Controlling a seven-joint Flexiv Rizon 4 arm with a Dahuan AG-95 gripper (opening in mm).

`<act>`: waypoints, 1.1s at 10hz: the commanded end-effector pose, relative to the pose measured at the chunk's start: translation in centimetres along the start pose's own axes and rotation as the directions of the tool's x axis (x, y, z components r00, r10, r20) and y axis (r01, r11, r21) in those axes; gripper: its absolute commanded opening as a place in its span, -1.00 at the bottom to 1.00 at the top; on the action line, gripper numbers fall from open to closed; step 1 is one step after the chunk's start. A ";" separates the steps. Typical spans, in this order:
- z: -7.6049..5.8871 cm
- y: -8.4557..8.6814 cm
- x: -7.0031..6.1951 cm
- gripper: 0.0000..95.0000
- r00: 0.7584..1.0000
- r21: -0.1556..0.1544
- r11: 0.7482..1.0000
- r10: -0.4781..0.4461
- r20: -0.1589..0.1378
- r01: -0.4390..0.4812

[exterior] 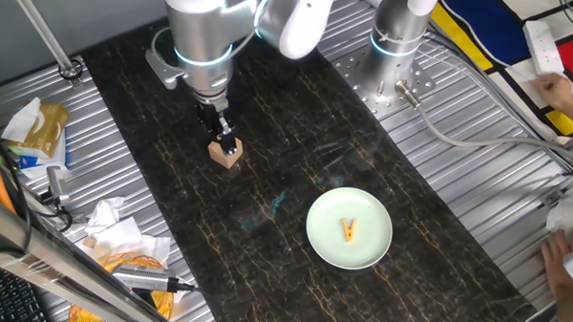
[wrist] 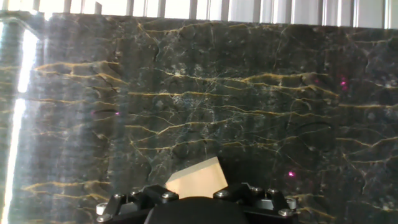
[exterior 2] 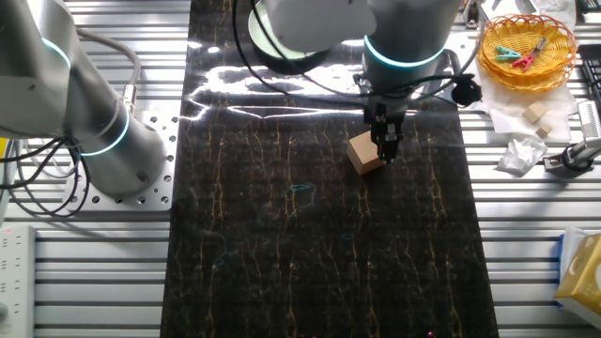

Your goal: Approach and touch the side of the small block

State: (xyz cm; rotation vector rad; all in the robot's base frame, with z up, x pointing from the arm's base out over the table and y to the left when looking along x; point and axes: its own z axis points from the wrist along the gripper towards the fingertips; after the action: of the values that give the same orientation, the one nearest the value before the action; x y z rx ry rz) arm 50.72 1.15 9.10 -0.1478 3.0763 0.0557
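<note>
The small block (exterior: 225, 157) is a light-brown wooden cube on the dark marble mat (exterior: 297, 180). My gripper (exterior: 227, 140) points straight down with its fingers together, and its tip rests against the block's side. In the other fixed view the gripper (exterior 2: 386, 148) stands at the right side of the block (exterior 2: 362, 154), above it, not touching it. In the hand view the block (wrist: 198, 177) shows just above the dark hand body (wrist: 196, 208), and the fingertips are hidden.
A pale green plate (exterior: 320, 238) with a tiny yellow clip (exterior: 349, 231) lies on the mat in front of the block. A second arm's base (exterior: 397, 42) stands behind. A yellow basket (exterior 2: 526, 47) and paper clutter (exterior: 37, 131) sit off the mat.
</note>
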 end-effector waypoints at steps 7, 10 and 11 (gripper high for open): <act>-2.6 0.6 2.3 0.60 1.000 0.020 1.000 0.017 -0.006 -0.017; -3.2 0.9 2.9 0.60 1.000 0.024 0.999 0.021 -0.007 -0.021; -3.4 1.0 3.2 0.60 1.000 0.027 0.999 0.019 -0.007 -0.019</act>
State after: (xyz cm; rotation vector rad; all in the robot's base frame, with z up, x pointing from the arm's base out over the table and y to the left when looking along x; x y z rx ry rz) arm 47.15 1.86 12.44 -0.1188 3.0859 0.0159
